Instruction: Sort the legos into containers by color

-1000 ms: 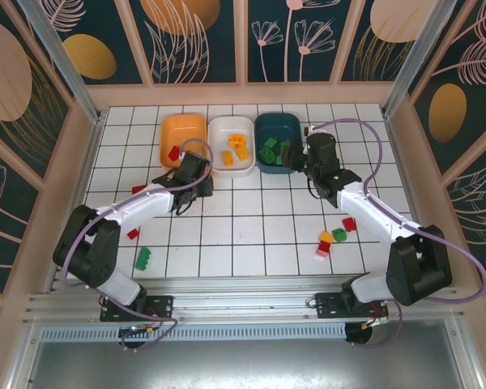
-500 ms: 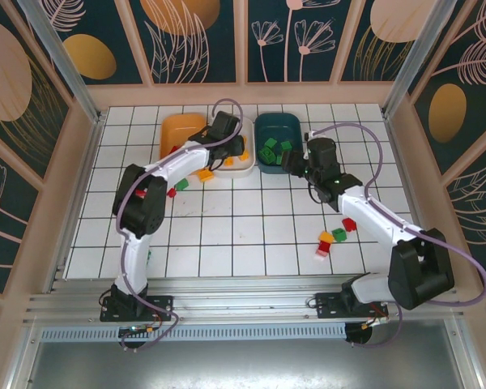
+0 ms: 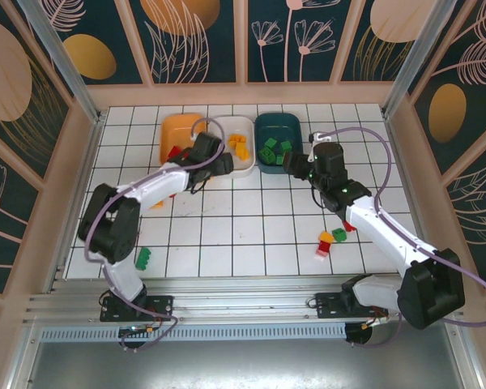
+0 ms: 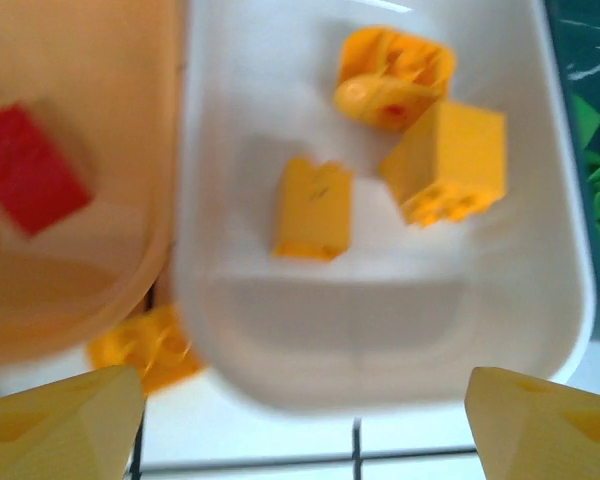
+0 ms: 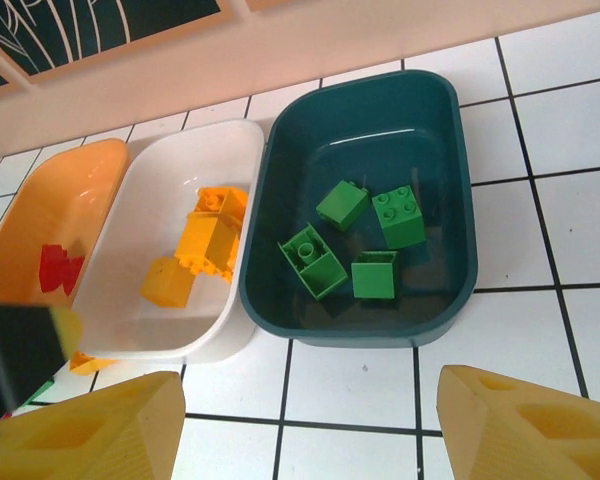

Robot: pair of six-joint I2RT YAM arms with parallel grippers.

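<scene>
My left claw (image 4: pixel 300 440) stands wide with nothing between its fingers, hanging just at the near edge of the white tray (image 4: pixel 230 330). Three yellow-orange bricks (image 4: pixel 313 208) lie in that tray: one alone near the middle, and two touching toward the far right corner. The orange tray (image 4: pixel 100 100) sits right against the white one on its left and holds a red brick (image 4: pixel 30 170). A stray yellow-orange brick (image 4: pixel 145 348) lies on the table (image 3: pixel 251 227), tucked against the near edges where those two trays meet.

My right claw (image 5: pixel 310 425) is also wide and empty. It is held over the table on the near side of the teal tray (image 5: pixel 450 140). Four green bricks (image 5: pixel 395 215) lie close together in the middle of that tray.

From above, the three trays stand in a row at the far side of the table, with orange on the left, white in the middle and teal on the right. A loose green brick (image 3: pixel 143 258) lies near the front left, well apart from the trays. On the right, beside my right arm, sits a small cluster (image 3: pixel 332 237) of red, green and yellow bricks.
</scene>
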